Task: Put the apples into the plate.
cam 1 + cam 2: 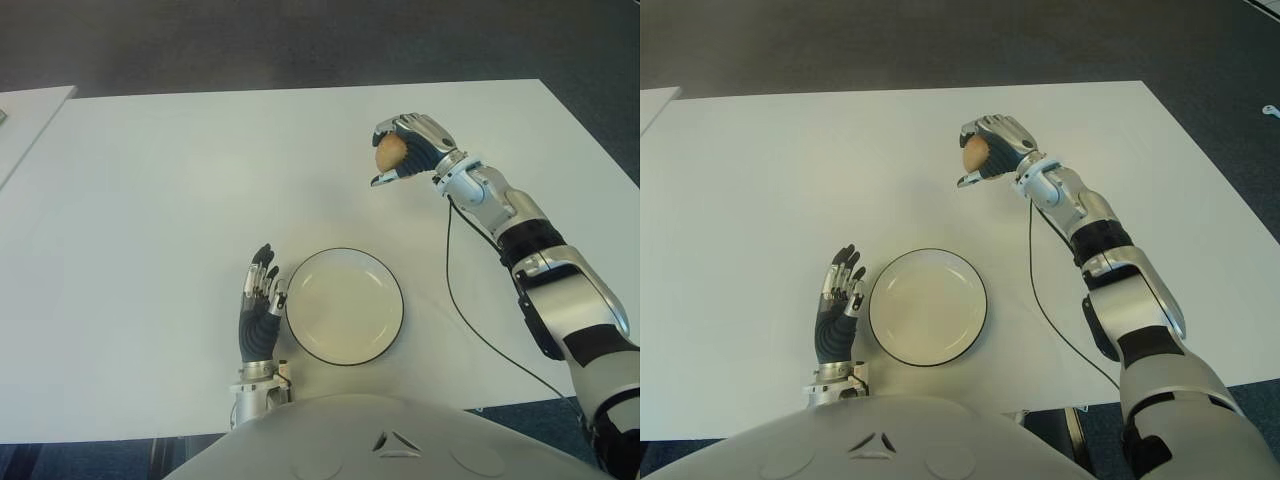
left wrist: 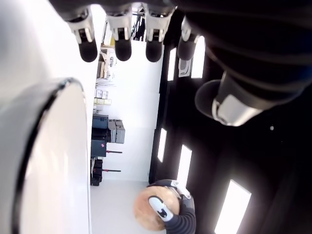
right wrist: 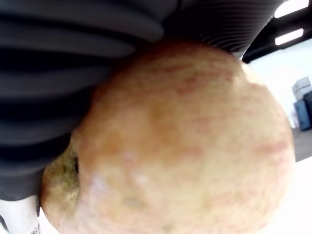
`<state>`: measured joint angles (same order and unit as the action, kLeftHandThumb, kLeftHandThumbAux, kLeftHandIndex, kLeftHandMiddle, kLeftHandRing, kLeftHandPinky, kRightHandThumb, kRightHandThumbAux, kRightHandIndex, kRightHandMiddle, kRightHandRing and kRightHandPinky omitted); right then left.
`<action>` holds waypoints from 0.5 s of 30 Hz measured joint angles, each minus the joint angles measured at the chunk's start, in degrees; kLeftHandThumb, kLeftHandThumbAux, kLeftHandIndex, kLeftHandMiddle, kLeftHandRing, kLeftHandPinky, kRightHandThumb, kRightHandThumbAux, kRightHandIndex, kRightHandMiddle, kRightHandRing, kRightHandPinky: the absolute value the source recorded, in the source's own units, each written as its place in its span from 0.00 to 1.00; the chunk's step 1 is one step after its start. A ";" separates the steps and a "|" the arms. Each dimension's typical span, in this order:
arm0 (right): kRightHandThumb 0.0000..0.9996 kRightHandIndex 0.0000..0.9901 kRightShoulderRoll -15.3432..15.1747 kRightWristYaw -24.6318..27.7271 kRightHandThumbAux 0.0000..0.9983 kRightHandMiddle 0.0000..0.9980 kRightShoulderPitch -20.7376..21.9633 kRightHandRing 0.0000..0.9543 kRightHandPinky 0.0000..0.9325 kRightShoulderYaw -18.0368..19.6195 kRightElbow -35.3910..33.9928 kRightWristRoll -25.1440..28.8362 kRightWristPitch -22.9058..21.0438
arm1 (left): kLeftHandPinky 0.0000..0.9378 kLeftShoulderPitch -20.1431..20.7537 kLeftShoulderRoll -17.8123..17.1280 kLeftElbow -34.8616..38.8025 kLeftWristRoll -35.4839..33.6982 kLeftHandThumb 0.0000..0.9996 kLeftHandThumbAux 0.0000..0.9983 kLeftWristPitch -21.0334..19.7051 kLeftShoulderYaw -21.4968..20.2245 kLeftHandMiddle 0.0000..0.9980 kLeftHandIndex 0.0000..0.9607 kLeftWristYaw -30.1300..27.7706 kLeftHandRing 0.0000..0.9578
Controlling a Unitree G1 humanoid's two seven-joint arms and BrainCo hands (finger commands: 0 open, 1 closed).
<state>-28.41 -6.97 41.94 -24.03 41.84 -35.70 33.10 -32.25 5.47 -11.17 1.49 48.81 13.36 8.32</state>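
Bare surface [image 1: 150,200] runs open from 11 through 12 o'clock of the plate [image 1: 345,305]. The left hand [image 1: 260,305] stands just beside the plate's 9 o'clock rim — the one obstruction there. The right hand [image 1: 405,150], closed around an apple [image 1: 390,151], shows at 1 o'clock, with bare surface between it and the plate.
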 measured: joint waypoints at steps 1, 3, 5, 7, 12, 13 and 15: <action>0.74 0.44 -0.07 0.67 0.71 0.87 -1.00 0.89 0.90 0.22 -2.05 0.04 -0.22 | 0.06 0.12 0.01 -0.29 -0.43 0.11 0.53 -0.01 -0.06 0.02 0.07 -0.20 0.01; 0.74 0.44 -0.19 1.96 0.71 0.87 -3.13 0.89 0.89 0.51 -5.97 0.10 -0.53 | 0.06 0.29 0.04 -0.61 -1.25 0.11 0.52 0.04 -0.14 0.02 0.08 -0.65 0.01; 0.74 0.44 -0.23 3.23 0.71 0.87 -4.99 0.89 0.89 0.64 -9.45 0.12 -0.78 | 0.06 0.51 0.09 -0.83 -1.97 0.12 0.51 0.28 -0.22 0.02 0.08 -1.09 0.01; 0.74 0.44 -0.25 4.55 0.71 0.87 -6.81 0.89 0.89 0.77 -13.29 0.14 -1.14 | 0.05 0.72 0.12 -1.04 -2.64 0.13 0.50 0.57 -0.30 0.03 0.09 -1.53 0.02; 0.74 0.44 -0.25 9.42 0.71 0.86 -11.40 0.87 0.86 1.05 -24.30 1.82 -1.57 | 0.05 1.08 0.16 -1.44 -3.72 0.14 0.49 1.09 -0.55 0.03 0.09 -2.28 0.02; 0.74 0.44 -0.27 10.63 0.71 0.86 -12.25 0.87 0.86 1.10 -26.41 2.43 -1.56 | 0.05 1.08 0.16 -1.50 -3.76 0.14 0.49 1.24 -0.58 0.03 0.08 -2.40 0.02; 0.73 0.44 -0.27 12.71 0.71 0.85 -13.64 0.86 0.85 1.09 -29.56 3.50 -1.49 | 0.05 1.10 0.17 -1.61 -3.76 0.14 0.48 1.44 -0.73 0.04 0.09 -2.49 0.02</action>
<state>-28.68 5.74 28.30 -22.94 12.27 -32.21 31.61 -31.15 5.64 -12.78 -2.27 50.26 12.63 5.83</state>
